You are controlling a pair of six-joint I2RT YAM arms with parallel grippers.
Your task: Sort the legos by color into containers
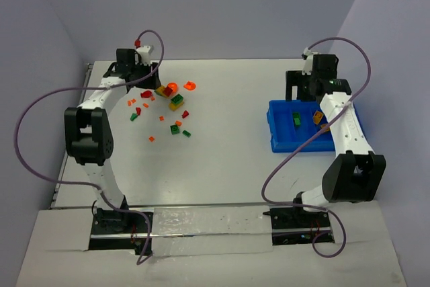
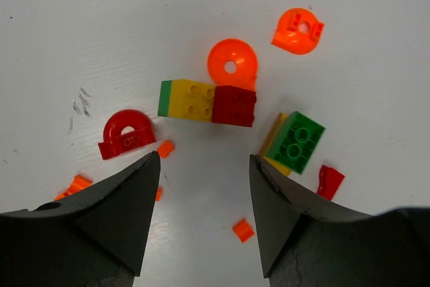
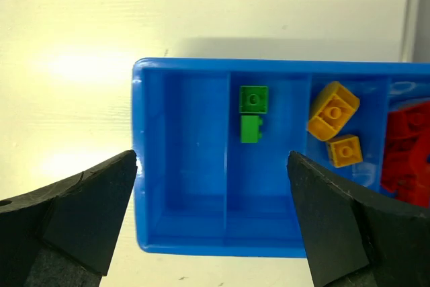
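Left gripper (image 2: pixel 203 159) hangs over the loose legos (image 1: pixel 175 129) on the table (image 2: pixel 201 5), right gripper (image 3: pixel 211 159) over the blue bin (image 3: pixel 201 65) — left jaws partly open, right jaws spread wide, both empty. The yellow-and-red block (image 2: pixel 205 102) looks light, hard and slick, so pinch its flat sides. Tiny orange bits (image 2: pixel 243 229) could pop out.

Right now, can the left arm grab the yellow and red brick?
Probably yes. The left gripper is open, the yellow and red brick lies just ahead of its fingertips, and nothing sits between them.
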